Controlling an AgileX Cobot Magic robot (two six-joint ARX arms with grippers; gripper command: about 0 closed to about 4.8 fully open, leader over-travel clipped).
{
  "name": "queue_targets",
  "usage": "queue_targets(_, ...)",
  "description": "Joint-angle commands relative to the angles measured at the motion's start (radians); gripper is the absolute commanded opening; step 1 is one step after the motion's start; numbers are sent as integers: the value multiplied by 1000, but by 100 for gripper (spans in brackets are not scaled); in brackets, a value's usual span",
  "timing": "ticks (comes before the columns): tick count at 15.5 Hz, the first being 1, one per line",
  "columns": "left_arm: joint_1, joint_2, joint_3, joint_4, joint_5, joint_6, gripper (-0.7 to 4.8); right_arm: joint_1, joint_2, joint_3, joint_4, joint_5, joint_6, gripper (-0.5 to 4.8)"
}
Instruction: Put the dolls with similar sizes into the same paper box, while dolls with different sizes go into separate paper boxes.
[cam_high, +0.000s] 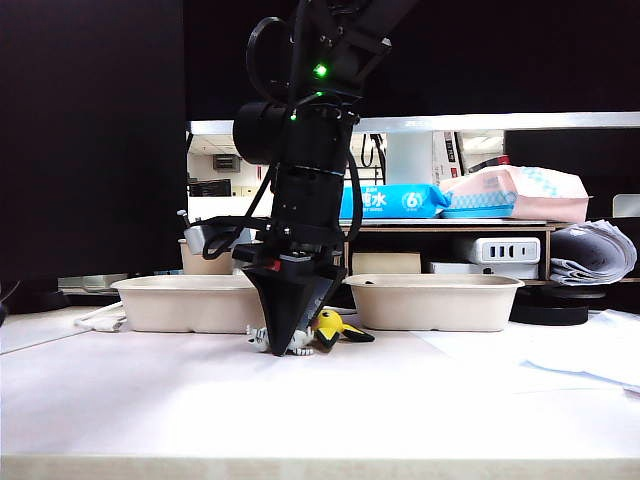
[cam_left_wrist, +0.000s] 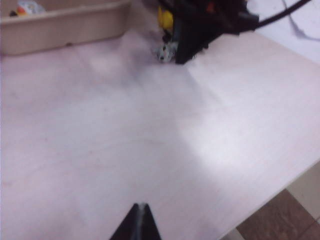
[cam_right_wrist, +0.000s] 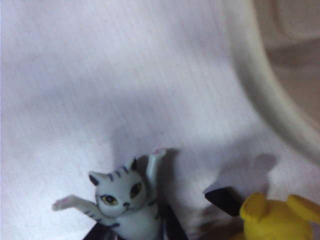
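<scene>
Where your eye enters the exterior view at the left, you meet the pale wooden table (cam_high: 150, 400) with the left-hand shallow beige pulp-paper tray (cam_high: 185, 303) at mid-height, its rim flared. Just right of that tray, at the centre of the frame, the right gripper (cam_high: 288, 342) points straight down from its black arm and reaches the tabletop. Its tapered fingers stand on either side of the tiny white-grey striped cat doll (cam_high: 262, 338), which lies on the table in front of the gap between the two trays. You can see the jaws close about the doll's lower body in the right wrist view (cam_right_wrist: 131, 201), the dark fingers (cam_right_wrist: 172, 225) close beside its flanks, yet you cannot tell whether they are pressing on it or only flanking it. Touching or nearly touching that doll on its right lies the yellow-and-black mouse-like doll (cam_high: 335, 327), tipped on its side. Further right stands the second beige pulp-paper tray (cam_high: 430, 300), identical in shape, well apart from the first.

In the left wrist view, the left gripper (cam_left_wrist: 141, 212) shows at the bottom centre, hanging above bare table with its two dark tips pressed together and nothing between them. Towards the upper left of that frame you see a tray's wall (cam_left_wrist: 65, 25). At the top centre sits the other arm's black gripper over the striped doll (cam_left_wrist: 166, 51).
</scene>
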Motion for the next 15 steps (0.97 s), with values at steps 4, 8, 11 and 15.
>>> queue_targets(4, 0, -121, 1, 10, 3, 1, -5, 1, -91, 0, 28, 3, -2, 83)
queue_targets(8, 0, -219, 1, 10, 3, 1, -5, -37, -184, 0, 55, 43, 2, 83)
queue_targets(11, 0, -283, 1, 10, 3, 1, -5, -101, -210, 1, 45, 99, 2, 84)
queue_targets(15, 0, -281, 1, 15, 3, 2, -5, -223, -218, 0, 25, 100, 2, 84)
